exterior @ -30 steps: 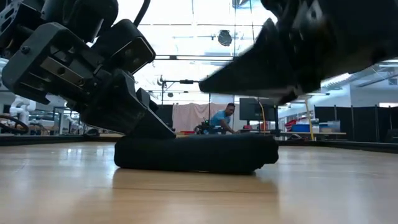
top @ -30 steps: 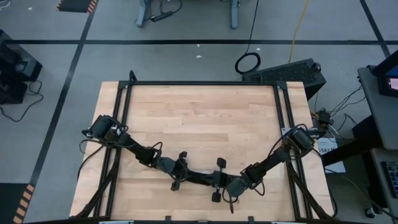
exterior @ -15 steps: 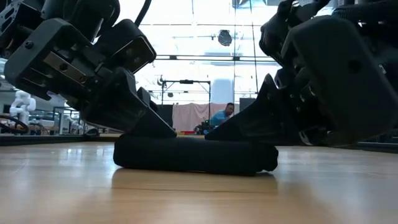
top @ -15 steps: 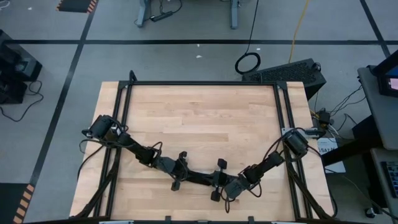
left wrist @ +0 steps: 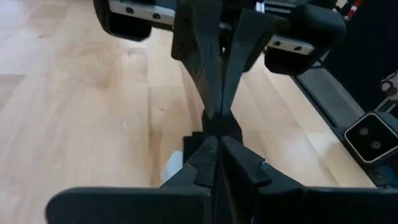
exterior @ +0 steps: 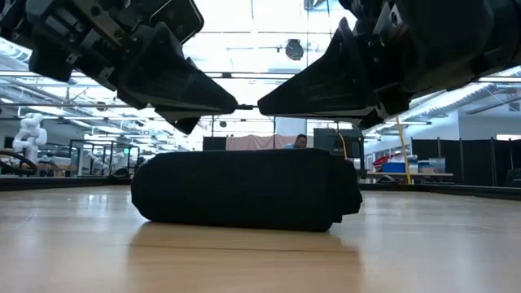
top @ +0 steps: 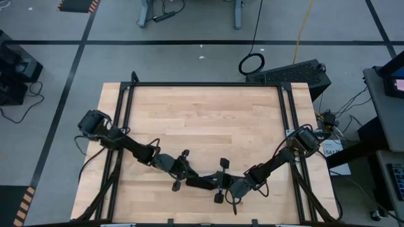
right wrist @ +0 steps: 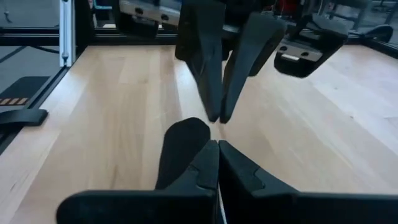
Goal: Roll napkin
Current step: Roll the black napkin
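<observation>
Right under both tips: rolled black soft cloth napkin (exterior: 244,189) | left gripper (exterior: 232,106) and right gripper (exterior: 264,106) pinched closed, empty, hovering tip-to-tip | my worry: unheld roll springs loose

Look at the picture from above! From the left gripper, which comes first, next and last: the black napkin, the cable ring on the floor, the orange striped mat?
1. The napkin, right beside the left gripper, near the table's front edge.
2. The cable ring, on the floor beyond the table's far right.
3. The orange striped mat, far corner, top left.
</observation>
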Robot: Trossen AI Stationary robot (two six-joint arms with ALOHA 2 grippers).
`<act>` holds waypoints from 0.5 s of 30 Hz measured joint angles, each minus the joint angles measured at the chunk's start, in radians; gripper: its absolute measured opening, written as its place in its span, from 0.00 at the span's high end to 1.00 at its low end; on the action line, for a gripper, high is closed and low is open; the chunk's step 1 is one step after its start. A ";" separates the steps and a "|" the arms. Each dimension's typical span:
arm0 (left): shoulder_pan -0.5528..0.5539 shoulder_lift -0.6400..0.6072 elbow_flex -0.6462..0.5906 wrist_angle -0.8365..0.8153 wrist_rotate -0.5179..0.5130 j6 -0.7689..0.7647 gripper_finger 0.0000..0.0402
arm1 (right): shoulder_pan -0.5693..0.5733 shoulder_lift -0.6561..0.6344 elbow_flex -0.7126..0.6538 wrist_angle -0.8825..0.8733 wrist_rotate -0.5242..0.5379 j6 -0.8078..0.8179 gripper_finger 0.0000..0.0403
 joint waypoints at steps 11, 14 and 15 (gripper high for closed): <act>-0.017 -0.035 0.000 -0.038 0.018 0.008 0.93 | 0.015 -0.009 0.000 -0.008 -0.044 0.043 1.00; -0.043 -0.034 0.000 -0.034 0.021 0.003 0.93 | 0.024 -0.009 0.000 -0.004 -0.094 0.082 1.00; -0.053 -0.034 0.000 -0.034 0.021 -0.002 0.93 | 0.027 -0.009 0.000 -0.005 -0.110 0.094 1.00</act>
